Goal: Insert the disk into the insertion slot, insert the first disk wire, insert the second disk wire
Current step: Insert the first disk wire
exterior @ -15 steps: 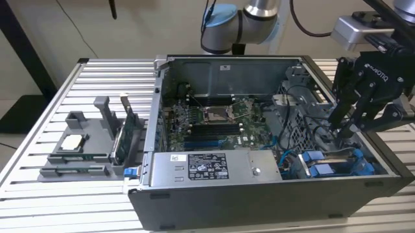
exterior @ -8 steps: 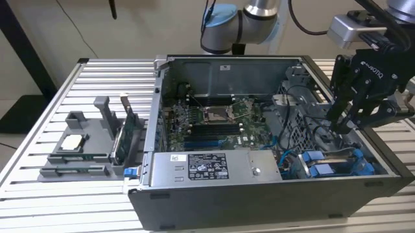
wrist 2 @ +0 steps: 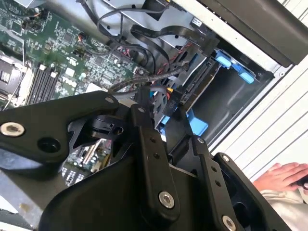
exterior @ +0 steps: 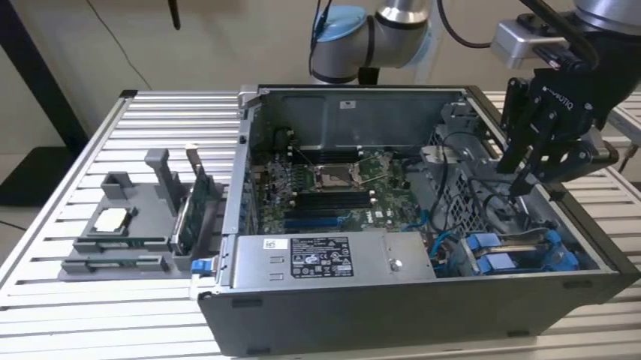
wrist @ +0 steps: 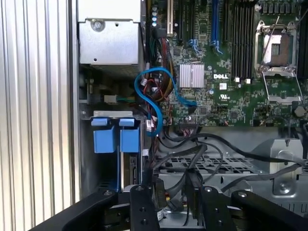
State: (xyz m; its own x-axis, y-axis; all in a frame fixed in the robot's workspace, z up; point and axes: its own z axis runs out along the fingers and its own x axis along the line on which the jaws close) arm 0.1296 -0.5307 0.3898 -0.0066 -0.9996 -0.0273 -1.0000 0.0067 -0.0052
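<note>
- the black metal gripper [exterior: 521, 187] hung inside the open dark grey steel computer case [exterior: 401, 315], over the corner at the exterior view's right, above the drive cage.
- its jaws were part open. in the first wrist view a bundle of thin black cables [wrist: 175, 187] ran up between its black linkages.
- the disk [wrist: 129, 142], in its bright blue plastic carrier frame, sat pushed into the insertion slot [wrist: 85, 163], the dark grey metal drive-cage bay by the case's outer wall. mostly its blue tab showed.
- a second, alike blue-framed carrier [wrist: 103, 139] sat just beside it in the same cage, nearer the outer wall.
- a thin bright blue looped cable [wrist: 138, 89] curled between the cage and the green motherboard [wrist: 231, 96].
- a boxy silver power supply [exterior: 331, 259] lay against the case's near wall in the exterior view.
- the case stood on a ribbed aluminium table [exterior: 120, 315], with a grey plastic parts holder [exterior: 130, 217] at the exterior view's left.
- a person's hand [wrist 2: 281, 175] showed beyond the case's wall, over the table, in the second wrist view.
</note>
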